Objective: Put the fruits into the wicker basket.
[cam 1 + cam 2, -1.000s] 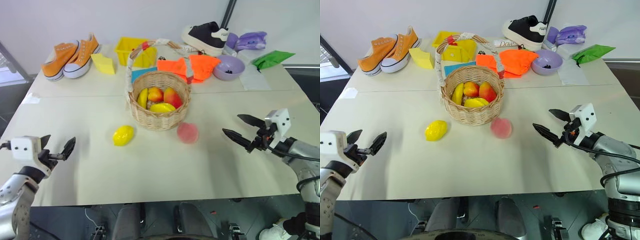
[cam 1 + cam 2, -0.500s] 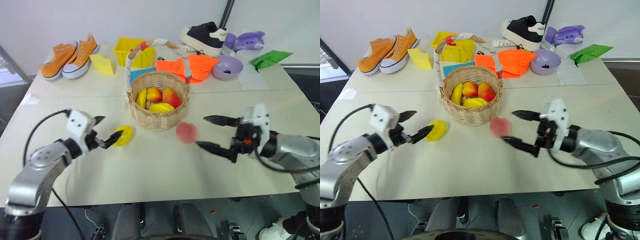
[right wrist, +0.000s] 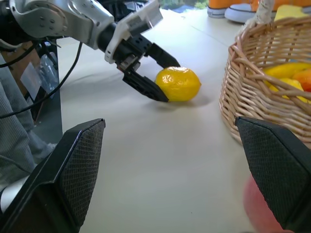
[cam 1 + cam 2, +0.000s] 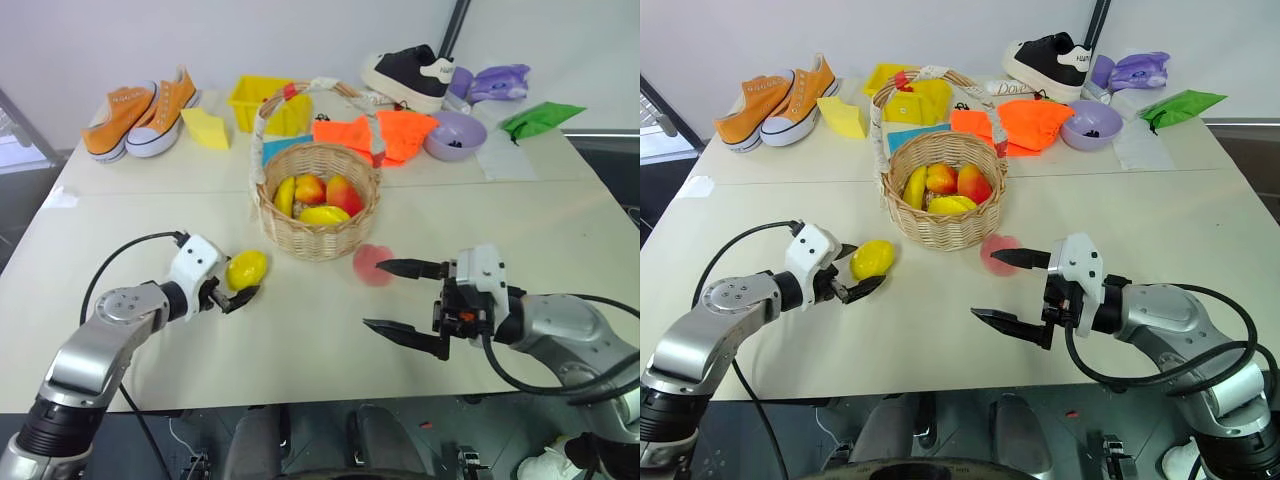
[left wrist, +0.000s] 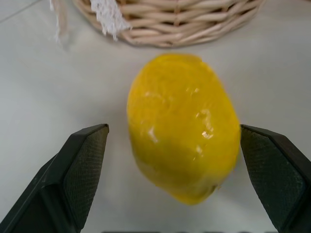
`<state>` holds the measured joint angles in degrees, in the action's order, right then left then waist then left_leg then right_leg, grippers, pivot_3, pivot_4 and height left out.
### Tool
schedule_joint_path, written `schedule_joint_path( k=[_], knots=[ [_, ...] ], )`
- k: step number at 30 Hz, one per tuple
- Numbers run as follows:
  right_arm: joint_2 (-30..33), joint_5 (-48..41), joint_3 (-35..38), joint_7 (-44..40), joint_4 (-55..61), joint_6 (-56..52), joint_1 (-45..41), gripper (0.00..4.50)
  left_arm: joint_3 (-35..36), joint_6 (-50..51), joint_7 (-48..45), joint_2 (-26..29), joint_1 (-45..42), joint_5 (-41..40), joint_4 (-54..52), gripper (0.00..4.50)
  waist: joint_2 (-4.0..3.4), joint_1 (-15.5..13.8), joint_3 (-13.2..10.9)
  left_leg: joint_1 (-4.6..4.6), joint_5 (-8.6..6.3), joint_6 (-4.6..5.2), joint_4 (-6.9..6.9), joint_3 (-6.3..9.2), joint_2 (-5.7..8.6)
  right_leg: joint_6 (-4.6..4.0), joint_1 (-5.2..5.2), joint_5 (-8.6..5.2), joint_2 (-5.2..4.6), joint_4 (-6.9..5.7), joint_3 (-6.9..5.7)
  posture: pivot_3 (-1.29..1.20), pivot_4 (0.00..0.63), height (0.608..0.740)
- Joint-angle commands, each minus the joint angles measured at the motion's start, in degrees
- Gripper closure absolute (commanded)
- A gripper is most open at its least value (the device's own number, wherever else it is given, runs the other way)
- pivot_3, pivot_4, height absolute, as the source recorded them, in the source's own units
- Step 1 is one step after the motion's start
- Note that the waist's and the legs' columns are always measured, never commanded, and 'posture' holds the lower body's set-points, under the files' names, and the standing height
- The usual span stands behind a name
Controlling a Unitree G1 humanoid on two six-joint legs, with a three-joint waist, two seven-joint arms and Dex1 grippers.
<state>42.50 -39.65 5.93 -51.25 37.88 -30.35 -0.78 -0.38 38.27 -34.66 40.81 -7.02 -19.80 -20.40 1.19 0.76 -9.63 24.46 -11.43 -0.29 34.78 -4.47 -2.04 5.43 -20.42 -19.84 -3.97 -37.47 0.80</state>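
The left hand (image 4: 853, 273) sits spread around the lemon (image 4: 871, 259) on the bench (image 4: 940, 340), fingers on either side but not clamped on it. The right hand (image 4: 1005, 288) is wide apart next to the peach (image 4: 997, 255), holding nothing. Both fruits lie just in front of the wicker basket (image 4: 945, 225), which has several fruits inside.

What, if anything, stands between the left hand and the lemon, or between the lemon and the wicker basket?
Nothing visible. The left hand has its open fingers on either side of the lemon, with bare table in the gaps. The wicker basket stands just beyond the lemon, with only its own wall to clear.
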Motion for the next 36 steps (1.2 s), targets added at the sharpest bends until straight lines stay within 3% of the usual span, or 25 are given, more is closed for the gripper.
schedule_joint_path(
  k=[1,3,4,9,13,16,18,23,26,31,36],
  knots=[
    [-0.3,0.8,0.1,-0.7,0.4,2.6,0.4,0.0,1.3,-1.9,0.8,-1.0,0.1,1.1,0.3,1.27,0.0,0.0,0.0,0.01,-0.01,0.01,0.04,0.0,0.0,0.0,0.0,0.0,-0.01,-0.01,0.0,0.0,0.15,0.733],
    [-0.4,1.3,-0.2,-1.0,0.1,3.3,0.7,0.0,1.8,-2.9,0.3,-1.5,0.5,1.1,0.9,2.27,0.0,0.0,0.0,0.01,-0.03,0.04,0.1,0.0,0.0,-0.01,0.03,0.0,-0.03,-0.02,0.0,0.0,0.15,0.733],
    [-0.4,1.6,-0.4,-1.1,0.0,3.6,0.8,0.0,2.1,-3.4,0.2,-1.7,0.7,1.1,1.1,2.45,0.0,0.0,0.0,0.01,-0.03,0.05,0.12,0.0,0.0,-0.01,0.04,0.0,-0.04,-0.02,0.0,0.0,0.15,0.733],
    [-0.6,2.5,-1.4,-1.0,-0.6,4.6,0.6,0.0,5.6,-6.1,-0.7,-1.8,3.1,-0.3,0.4,2.45,0.0,0.1,0.0,0.01,-0.06,0.07,0.17,0.0,0.0,-0.04,0.04,-0.01,-0.09,-0.02,0.01,0.0,0.15,0.733],
    [-0.6,2.7,-1.6,-1.1,-0.7,4.6,0.0,0.0,15.2,-5.7,-4.9,-1.2,4.9,-9.6,-6.1,2.45,0.01,0.1,0.0,0.04,-0.07,0.05,0.16,0.02,-0.02,-0.11,0.0,-0.04,-0.12,-0.03,-0.01,0.0,0.15,0.733],
    [-0.6,2.7,-1.8,-1.3,-1.3,4.5,-0.9,0.0,16.9,-3.0,-5.6,-0.1,1.3,-14.5,-10.0,2.45,0.0,-0.2,0.0,0.04,-0.08,0.04,0.17,0.03,-0.01,-0.24,0.03,-0.12,-0.14,-0.02,-0.03,0.0,0.15,0.733],
    [-0.7,2.8,-2.4,-1.4,-1.9,4.5,-2.2,0.0,13.0,0.7,-2.7,-0.9,-6.6,-15.1,-10.2,2.45,0.0,-0.5,0.0,0.04,-0.11,-0.01,0.23,0.03,0.01,-0.25,0.11,-0.12,-0.21,-0.01,-0.12,0.0,0.15,0.733],
    [-1.8,3.6,-3.4,-0.1,-3.3,4.4,-4.9,0.0,-5.0,4.8,5.7,-8.5,-28.3,-2.7,-0.5,2.45,0.03,-1.3,0.0,0.02,-0.06,0.22,0.43,-0.01,0.17,-0.23,0.36,-0.08,-0.33,0.0,-0.26,0.0,0.15,0.733],
    [-2.9,4.9,-3.4,2.4,-3.3,4.2,-5.1,0.0,-11.2,4.6,6.4,-12.5,-35.0,1.8,7.2,2.45,0.1,-1.3,0.0,0.15,-0.14,0.48,0.46,-0.22,0.2,0.37,0.17,0.15,-0.31,0.0,-0.3,0.0,0.15,0.733],
    [-3.5,6.8,-2.6,6.4,-3.3,3.4,-4.5,0.0,-10.1,3.7,4.7,-14.8,-36.4,1.6,9.5,0.18,0.09,-1.0,0.0,0.44,-0.1,0.42,0.51,-0.19,0.13,0.52,-0.14,0.14,-0.13,-0.04,-0.25,0.0,0.15,0.733],
    [-3.0,14.6,-3.9,11.0,-7.2,4.4,-4.5,0.0,-5.5,1.5,-1.2,-10.9,-32.4,-1.5,4.8,0.04,0.08,-0.6,0.0,0.44,-0.05,0.33,0.52,-0.19,0.1,0.53,-0.14,0.13,-0.12,-0.08,-0.27,0.0,0.15,0.733]
  ],
)
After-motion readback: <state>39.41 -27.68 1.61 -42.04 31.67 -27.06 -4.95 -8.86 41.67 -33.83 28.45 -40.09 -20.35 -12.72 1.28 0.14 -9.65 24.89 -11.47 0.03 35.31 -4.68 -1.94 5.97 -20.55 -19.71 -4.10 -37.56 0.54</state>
